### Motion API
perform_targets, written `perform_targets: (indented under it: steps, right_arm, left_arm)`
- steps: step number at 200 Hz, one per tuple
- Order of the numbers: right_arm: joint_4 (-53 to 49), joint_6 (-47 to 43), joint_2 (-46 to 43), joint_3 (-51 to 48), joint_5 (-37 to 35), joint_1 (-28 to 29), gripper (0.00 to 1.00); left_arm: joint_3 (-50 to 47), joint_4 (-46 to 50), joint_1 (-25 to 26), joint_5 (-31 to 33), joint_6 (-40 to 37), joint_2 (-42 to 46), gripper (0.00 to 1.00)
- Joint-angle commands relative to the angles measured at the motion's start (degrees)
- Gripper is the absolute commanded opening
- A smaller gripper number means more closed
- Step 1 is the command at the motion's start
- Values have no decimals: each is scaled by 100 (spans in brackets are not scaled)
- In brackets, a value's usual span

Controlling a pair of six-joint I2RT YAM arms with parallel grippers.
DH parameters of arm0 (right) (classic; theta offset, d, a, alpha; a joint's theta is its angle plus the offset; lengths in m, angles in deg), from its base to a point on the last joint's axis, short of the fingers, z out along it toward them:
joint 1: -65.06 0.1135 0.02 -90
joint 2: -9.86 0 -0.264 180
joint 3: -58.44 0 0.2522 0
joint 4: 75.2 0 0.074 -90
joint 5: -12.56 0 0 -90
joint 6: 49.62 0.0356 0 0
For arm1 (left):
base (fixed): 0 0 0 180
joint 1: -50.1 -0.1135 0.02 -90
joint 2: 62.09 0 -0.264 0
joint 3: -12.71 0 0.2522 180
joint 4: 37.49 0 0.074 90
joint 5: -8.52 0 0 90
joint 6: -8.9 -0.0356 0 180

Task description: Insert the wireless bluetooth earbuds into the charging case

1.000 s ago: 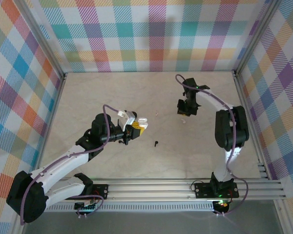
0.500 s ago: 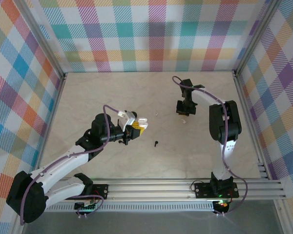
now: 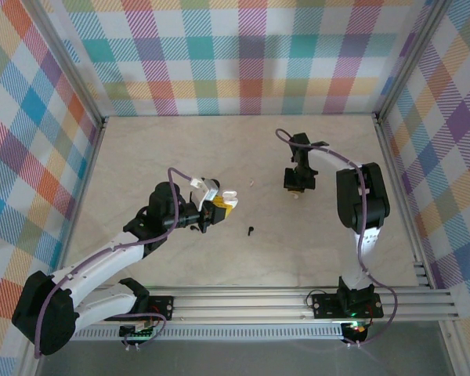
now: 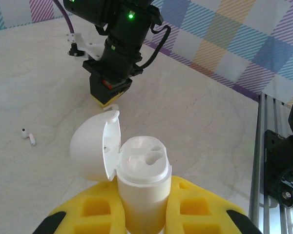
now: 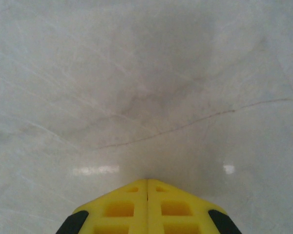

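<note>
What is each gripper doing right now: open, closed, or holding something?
Left gripper: closed on the white charging case, lid open.
Right gripper: closed; whether it holds anything cannot be told.

Top external: high behind the bases, looking down on the whole table (image 3: 180, 157). Left wrist: faces ahead of the left gripper (image 4: 144, 214) to the right gripper (image 4: 109, 95), which the overhead view also shows. Right wrist: close on the tabletop just beyond its fingertips (image 5: 122, 207).

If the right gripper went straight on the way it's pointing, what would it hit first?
Most likely the tabletop: the shut right gripper points down at bare marble. The left wrist view shows a white earbud at its tip, so it may touch that first; depth is unclear.
</note>
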Motion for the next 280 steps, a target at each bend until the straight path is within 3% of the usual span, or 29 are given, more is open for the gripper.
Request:
perform_targets:
  steps: [1, 103, 132, 147, 172, 225, 280]
  right_arm:
    - [-175, -183, -218, -122, 145, 103, 5]
    - [-237, -371, -736, -283, 175, 268, 6]
    - [-239, -45, -932, -358, 69, 268, 18]
    - [-229, 491, -1122, -522, -13, 189, 31]
    - [486, 1378, -1647, -1220, 512, 11, 50]
    - [1574, 2538, -1574, -1931, 1428, -80, 52]
    - [1667, 2655, -1432, -2033, 1199, -65, 55]
  left_arm:
    - [54, -114, -1, -4, 71, 47, 0]
    - [36, -80, 10, 9, 195, 149, 0]
    - [10, -89, 10, 9, 214, 193, 0]
    - [1, -84, 10, 5, 228, 213, 0]
    - [-25, -72, 10, 11, 224, 268, 0]
    - [-49, 0, 10, -8, 196, 375, 0]
    - [-80, 255, 9, 99, 7, 713, 0]
